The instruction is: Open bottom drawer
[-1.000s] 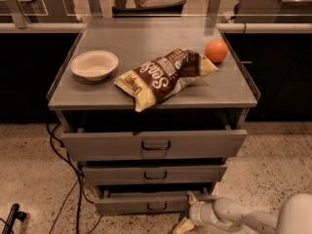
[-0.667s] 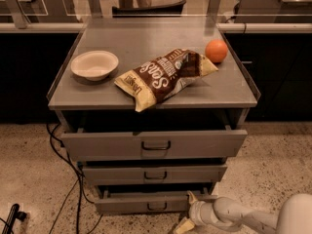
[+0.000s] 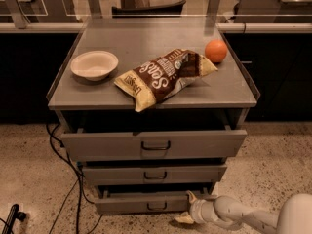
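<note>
The bottom drawer [image 3: 146,203] is the narrowest grey front at the foot of the cabinet, with a small dark loop handle [image 3: 156,206] at its centre. It stands pulled out a little, with a dark gap above it. My gripper [image 3: 187,207] is low at the drawer's right end, beside the front panel's right edge, reaching in from the lower right on a white arm [image 3: 243,215]. One pale finger [image 3: 191,197] points up by the drawer's corner and another [image 3: 184,219] lies near the floor.
The middle drawer [image 3: 155,173] and wide top drawer [image 3: 155,144] also stand slightly out. On the cabinet top [image 3: 146,43] are a white bowl [image 3: 94,64], a chip bag [image 3: 163,76] and an orange [image 3: 216,51]. Black cables [image 3: 68,179] trail on the floor at left.
</note>
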Robot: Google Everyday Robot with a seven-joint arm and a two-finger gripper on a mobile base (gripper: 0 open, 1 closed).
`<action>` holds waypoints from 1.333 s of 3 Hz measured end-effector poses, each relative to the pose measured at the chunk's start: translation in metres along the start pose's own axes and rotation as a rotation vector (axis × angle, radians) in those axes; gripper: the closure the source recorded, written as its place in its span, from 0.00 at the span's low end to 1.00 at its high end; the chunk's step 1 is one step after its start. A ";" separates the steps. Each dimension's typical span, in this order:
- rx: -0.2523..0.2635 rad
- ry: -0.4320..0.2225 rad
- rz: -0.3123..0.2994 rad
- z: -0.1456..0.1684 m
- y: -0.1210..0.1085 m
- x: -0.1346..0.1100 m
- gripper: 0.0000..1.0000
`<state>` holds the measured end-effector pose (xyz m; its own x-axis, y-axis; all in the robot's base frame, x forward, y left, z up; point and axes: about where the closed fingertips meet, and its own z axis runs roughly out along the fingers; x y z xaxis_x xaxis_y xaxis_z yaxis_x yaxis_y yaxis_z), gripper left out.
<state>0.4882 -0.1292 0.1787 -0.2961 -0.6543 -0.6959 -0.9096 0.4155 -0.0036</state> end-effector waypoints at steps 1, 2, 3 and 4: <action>0.000 0.000 0.000 0.000 0.000 0.000 0.66; 0.000 0.000 0.000 0.000 0.000 0.000 0.90; 0.000 0.000 0.000 0.000 0.000 0.000 1.00; 0.000 0.000 0.000 0.000 0.000 0.000 1.00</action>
<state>0.4882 -0.1290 0.1787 -0.2961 -0.6542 -0.6959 -0.9096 0.4154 -0.0035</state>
